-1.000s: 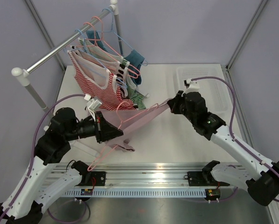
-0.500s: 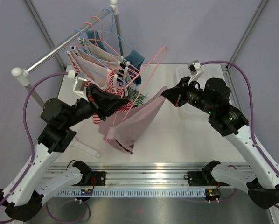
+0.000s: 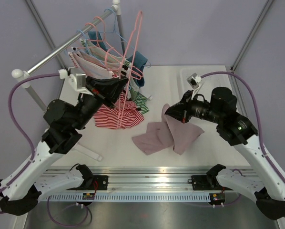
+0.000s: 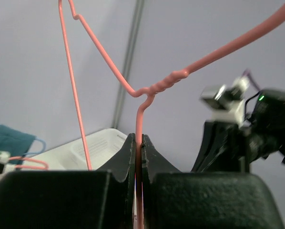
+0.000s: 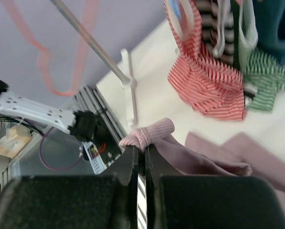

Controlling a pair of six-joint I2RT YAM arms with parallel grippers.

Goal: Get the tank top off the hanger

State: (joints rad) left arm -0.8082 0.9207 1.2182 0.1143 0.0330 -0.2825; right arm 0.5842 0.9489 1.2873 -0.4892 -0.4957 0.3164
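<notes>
Lifted hanger [image 4: 162, 85], rail [image 3: 52, 52], hung garments [image 3: 115, 114] crowd far left.

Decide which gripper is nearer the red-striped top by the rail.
Left. The left gripper, shut on the pink hanger, sits just above the red-striped top. The right gripper, shut on the pink tank top, is off to its right.

Metal rack rail [image 3: 56, 53] runs diagonal at back left, white end caps. Spare pink and blue hangers [image 3: 97, 28] hooked on it. Red-striped top [image 3: 114, 118] hangs below, hem on white table [image 3: 171, 160]. Green-striped garment [image 3: 140, 102] just beside, right. Teal garment [image 3: 140, 59] behind. Clear tray [image 3: 185, 71] back right. Aluminium track [image 3: 152, 183] along near edge.
</notes>
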